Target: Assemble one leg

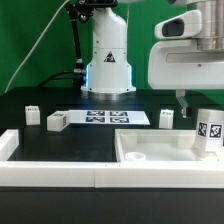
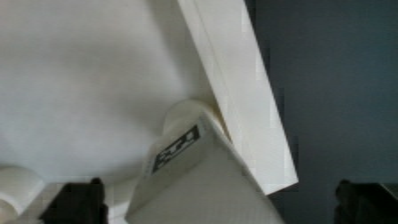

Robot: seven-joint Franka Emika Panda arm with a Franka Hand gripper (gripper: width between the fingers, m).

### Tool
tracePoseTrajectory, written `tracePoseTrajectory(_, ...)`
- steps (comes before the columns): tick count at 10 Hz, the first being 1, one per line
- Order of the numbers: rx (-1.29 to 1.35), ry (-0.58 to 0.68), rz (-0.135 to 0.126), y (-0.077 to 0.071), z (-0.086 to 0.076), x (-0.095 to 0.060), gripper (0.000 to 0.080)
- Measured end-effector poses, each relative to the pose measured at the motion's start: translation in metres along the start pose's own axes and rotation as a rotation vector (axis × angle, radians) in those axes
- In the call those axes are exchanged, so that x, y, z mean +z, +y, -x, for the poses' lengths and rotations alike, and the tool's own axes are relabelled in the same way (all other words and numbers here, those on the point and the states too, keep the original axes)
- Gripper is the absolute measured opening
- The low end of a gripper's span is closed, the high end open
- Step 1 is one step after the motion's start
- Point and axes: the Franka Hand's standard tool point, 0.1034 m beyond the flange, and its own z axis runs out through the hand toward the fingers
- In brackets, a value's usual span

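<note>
Exterior view shows a black table (image 1: 70, 140) with a white raised border along its near edge, and behind it a green backdrop with black cables hanging beside the arm's white base (image 1: 108, 62). On the dark surface lies the marker board (image 1: 113, 118) — flat, white, tagged. Loose white posts (image 1: 56, 121) stand near it, another small one at the exterior view's left, one by the board's other end. A large white tray-shaped piece (image 1: 150, 152) sits at the front on the exterior view's right. One leg (image 1: 208, 131) stands upright at its near right corner, tag facing the camera. The gripper (image 1: 183, 103) hangs just beside that leg, fingers apart — holding nothing. In the wrist view, the tagged leg (image 2: 183, 145) rests against the tray's raised rim (image 2: 228, 80).
</note>
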Motion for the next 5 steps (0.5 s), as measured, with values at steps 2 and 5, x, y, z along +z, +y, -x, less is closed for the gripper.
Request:
tracePoseTrajectory(2, -0.177, 0.002, 0.005, 0.0091, -0.0038, -0.0003, 0.0649)
tracePoseTrajectory(5, -0.337, 0.002, 0.005, 0.0103, -0.0036, 0.0006, 0.0649)
